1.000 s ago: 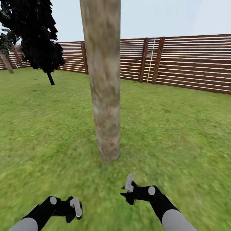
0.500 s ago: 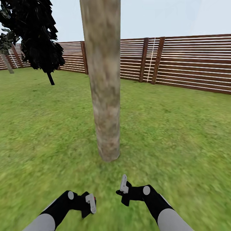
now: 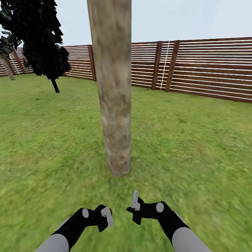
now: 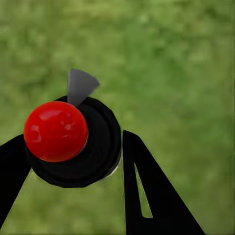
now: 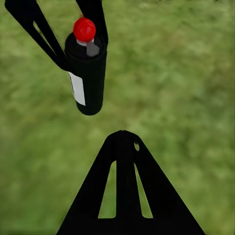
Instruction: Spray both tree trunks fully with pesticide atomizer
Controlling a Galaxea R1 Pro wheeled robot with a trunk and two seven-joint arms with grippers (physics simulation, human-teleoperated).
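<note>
One tree trunk [image 3: 113, 98], thick and mottled beige-grey, rises from the lawn straight ahead of me; I make out no white specks on it. The pesticide atomizer [image 4: 73, 147] is a black can with a red cap [image 4: 55, 131] and a grey nozzle. My left gripper [image 3: 105, 217] is shut on it, low in the head view and short of the trunk's base. In the right wrist view the atomizer [image 5: 88, 73] hangs above the grass between the left fingers. Beside it, my right gripper [image 3: 134, 204] is shut with nothing in it, its fingers pressed together [image 5: 122, 134].
Green lawn [image 3: 196, 147] spreads on all sides. A brown slatted fence [image 3: 203, 66] closes the back. A thin-trunked, dark-leaved tree [image 3: 42, 42] stands at the far left, with a leaning grey trunk [image 3: 7, 68] behind it.
My left gripper has carried the atomizer rightward toward the right gripper. The right gripper shifted slightly left early on, then held still. The camera has not moved.
</note>
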